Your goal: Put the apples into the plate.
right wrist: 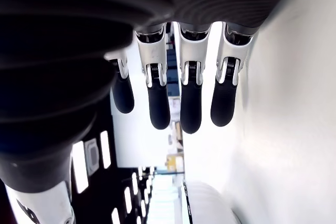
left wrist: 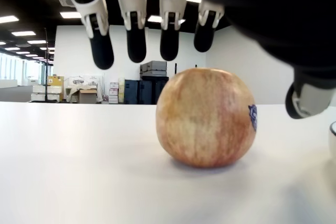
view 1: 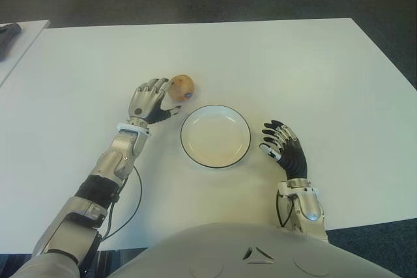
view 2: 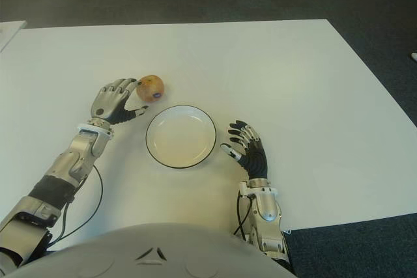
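Your left robot hand (view 1: 151,100) hovers spread just beside the round, mottled apple (view 1: 182,86) on the smooth white table (view 1: 313,76), left of the shallow dark-rimmed plate (view 1: 215,136); right robot hand (view 1: 281,144) relaxed, empty.

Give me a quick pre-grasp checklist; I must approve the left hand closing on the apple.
1. Left hand open, holding nothing: ok.
2. Apple on the table, just beyond the fingers: ok.
3. Fingers touching apple: not yet; a gap shows in the left wrist view.
4. Plate empty: ok.
5. Right hand open, right of the plate: ok.
6. More apples: none seen.
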